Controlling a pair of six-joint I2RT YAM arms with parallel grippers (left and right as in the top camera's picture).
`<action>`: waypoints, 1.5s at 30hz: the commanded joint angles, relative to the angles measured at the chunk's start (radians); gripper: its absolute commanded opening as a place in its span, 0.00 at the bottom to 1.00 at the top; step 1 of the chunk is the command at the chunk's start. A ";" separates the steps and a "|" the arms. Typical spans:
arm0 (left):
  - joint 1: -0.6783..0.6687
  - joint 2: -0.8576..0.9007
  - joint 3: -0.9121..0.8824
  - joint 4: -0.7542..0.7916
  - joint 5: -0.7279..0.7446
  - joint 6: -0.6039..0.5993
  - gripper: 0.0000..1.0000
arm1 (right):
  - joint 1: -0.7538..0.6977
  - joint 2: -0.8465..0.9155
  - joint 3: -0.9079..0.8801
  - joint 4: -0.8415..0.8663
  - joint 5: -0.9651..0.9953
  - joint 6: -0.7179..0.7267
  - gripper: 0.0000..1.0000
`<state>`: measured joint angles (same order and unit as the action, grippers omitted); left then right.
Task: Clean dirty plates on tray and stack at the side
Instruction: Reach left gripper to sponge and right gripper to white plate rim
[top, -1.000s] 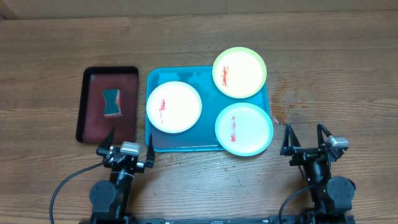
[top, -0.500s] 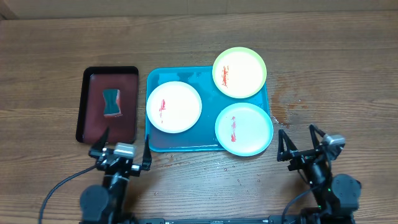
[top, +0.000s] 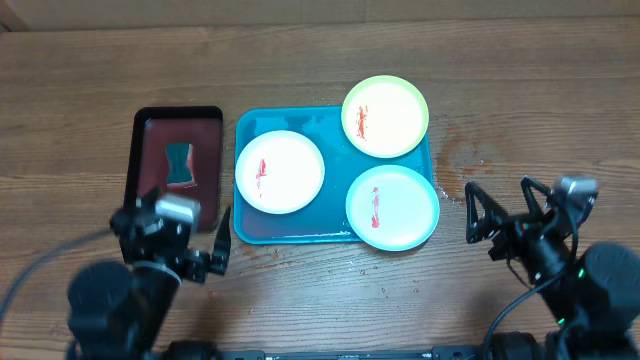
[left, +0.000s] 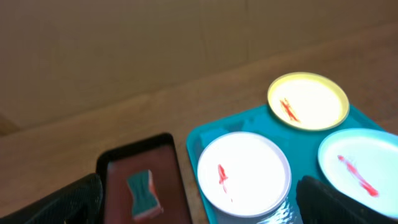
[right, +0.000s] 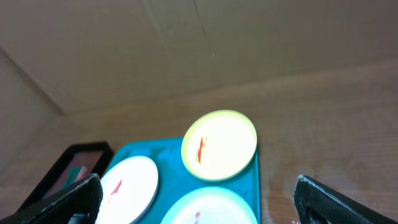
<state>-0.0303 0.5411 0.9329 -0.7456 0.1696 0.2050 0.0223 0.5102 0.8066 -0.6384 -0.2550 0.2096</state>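
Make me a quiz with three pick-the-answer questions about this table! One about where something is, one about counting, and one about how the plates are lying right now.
1. Where is the sponge? A in the black tray; B in a cup; C on a shelf.
2. How many plates carry red smears? A one; B two; C three.
3. How are the plates lying? A piled up; B spread out singly on the blue tray; C flipped upside down.
Answers: 1 A, it sits on that tray's dark red floor. 2 C, the white plate, yellow-green plate and pale cyan plate each show a red streak. 3 B, none rests on another.
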 joint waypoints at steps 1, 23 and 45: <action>0.011 0.174 0.172 -0.101 0.039 -0.018 1.00 | 0.006 0.124 0.153 -0.080 -0.002 0.002 1.00; 0.010 1.015 0.700 -0.467 0.069 -0.030 1.00 | 0.089 0.898 0.575 -0.208 -0.193 0.208 0.91; 0.035 1.058 0.780 -0.463 -0.255 -0.344 1.00 | 0.547 1.401 0.575 0.074 0.238 0.391 0.47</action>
<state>-0.0105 1.6138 1.6909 -1.2266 0.0208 -0.0849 0.5552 1.8923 1.3575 -0.5919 -0.0811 0.6186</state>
